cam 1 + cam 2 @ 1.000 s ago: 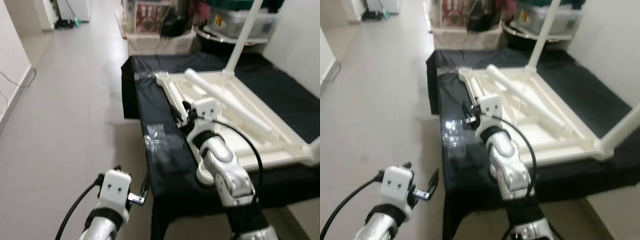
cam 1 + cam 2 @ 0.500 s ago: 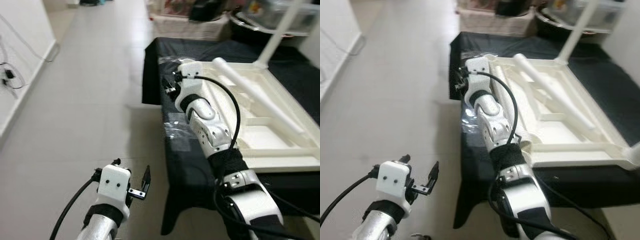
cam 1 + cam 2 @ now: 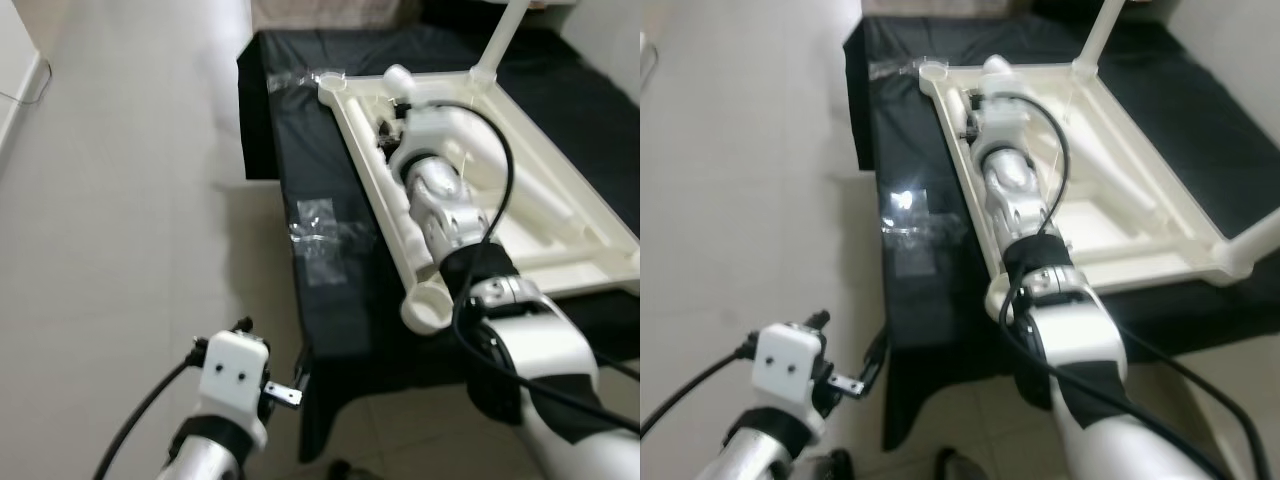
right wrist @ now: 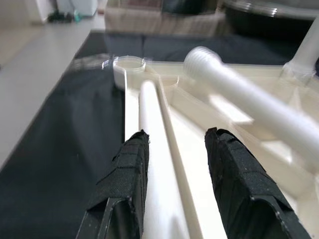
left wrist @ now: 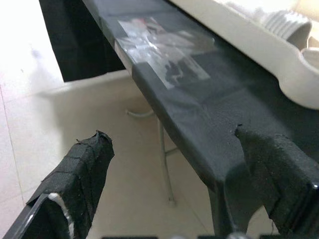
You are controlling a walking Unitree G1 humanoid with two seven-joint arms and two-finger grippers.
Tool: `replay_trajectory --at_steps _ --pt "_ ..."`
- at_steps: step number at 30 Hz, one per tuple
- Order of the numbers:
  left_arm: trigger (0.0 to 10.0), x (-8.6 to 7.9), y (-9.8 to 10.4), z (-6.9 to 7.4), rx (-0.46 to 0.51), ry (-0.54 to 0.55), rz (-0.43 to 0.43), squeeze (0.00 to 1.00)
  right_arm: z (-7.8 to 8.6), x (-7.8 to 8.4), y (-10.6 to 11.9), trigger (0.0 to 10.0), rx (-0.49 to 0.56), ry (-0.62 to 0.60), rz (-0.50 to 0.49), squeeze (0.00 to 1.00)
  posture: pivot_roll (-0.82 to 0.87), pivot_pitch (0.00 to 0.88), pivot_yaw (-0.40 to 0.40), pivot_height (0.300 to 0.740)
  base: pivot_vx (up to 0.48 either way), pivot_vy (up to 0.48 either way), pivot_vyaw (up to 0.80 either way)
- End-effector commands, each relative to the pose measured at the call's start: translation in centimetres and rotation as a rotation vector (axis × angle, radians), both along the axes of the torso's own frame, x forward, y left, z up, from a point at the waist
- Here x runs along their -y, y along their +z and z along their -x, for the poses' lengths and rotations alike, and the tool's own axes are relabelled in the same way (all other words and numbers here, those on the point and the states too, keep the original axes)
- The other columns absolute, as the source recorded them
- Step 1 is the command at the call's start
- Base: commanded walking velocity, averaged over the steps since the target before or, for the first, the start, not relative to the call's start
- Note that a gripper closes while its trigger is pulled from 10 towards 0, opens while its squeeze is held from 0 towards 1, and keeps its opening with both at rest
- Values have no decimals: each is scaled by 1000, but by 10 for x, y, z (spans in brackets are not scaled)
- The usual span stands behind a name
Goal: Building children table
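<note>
Currently the upturned white child's table top (image 3: pixel 560 230) lies on the black-covered table (image 3: pixel 330 300), along its right half, with 2 legs standing upright at its far and near right corners. Right gripper (image 4: pixel 174 199) hovers over the frame's left rail near the far corner, fingers spread, apparently above a loose white leg (image 4: pixel 149 124). Left gripper (image 5: pixel 174 189) hangs spread beside the table's near-left edge, close to clear plastic wrap (image 5: pixel 159 50).

Open floor (image 3: pixel 120 200) left of table (image 3: pixel 330 330); loose leg (image 4: pixel 249 107) across tabletop frame (image 3: pixel 560 250).
</note>
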State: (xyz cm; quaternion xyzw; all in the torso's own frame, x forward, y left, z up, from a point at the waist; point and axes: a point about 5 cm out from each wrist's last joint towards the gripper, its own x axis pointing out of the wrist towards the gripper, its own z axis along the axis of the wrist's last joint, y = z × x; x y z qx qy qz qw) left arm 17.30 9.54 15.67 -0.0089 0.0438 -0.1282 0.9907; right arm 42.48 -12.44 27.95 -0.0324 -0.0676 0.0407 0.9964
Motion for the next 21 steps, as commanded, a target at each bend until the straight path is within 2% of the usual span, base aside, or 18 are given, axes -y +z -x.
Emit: replay_trajectory --at_steps 1,3,8,9,12,13,21 --pt "10000 1 -2 4 -27 -16 4 0 -1 -10 -4 10000 -45 39 12 0 107 340 -105 740 0 0 0" --pt "10000 1 -2 7 -37 -21 4 0 -2 -16 -20 10000 -180 77 24 0 103 350 -108 740 0 0 0" --pt "10000 2 -2 8 -40 -23 5 0 -3 -16 -19 10000 -182 78 8 0 104 353 -109 740 0 0 0" --pt "10000 2 -2 8 -44 -22 4 0 -3 -16 -18 10000 -177 79 -3 1000 104 353 -109 740 0 0 0" --pt "10000 2 -2 8 -46 -21 4 0 -3 -17 -16 10000 -174 77 0 1000 104 353 -109 740 0 0 0" --pt "10000 2 -2 9 -51 -21 4 0 -4 -18 -13 10000 -173 61 11 0 101 355 -113 740 0 0 0" --pt "10000 3 -3 8 -58 -21 2 0 -5 -22 -7 10000 -187 57 31 0 93 351 -118 740 0 0 0"
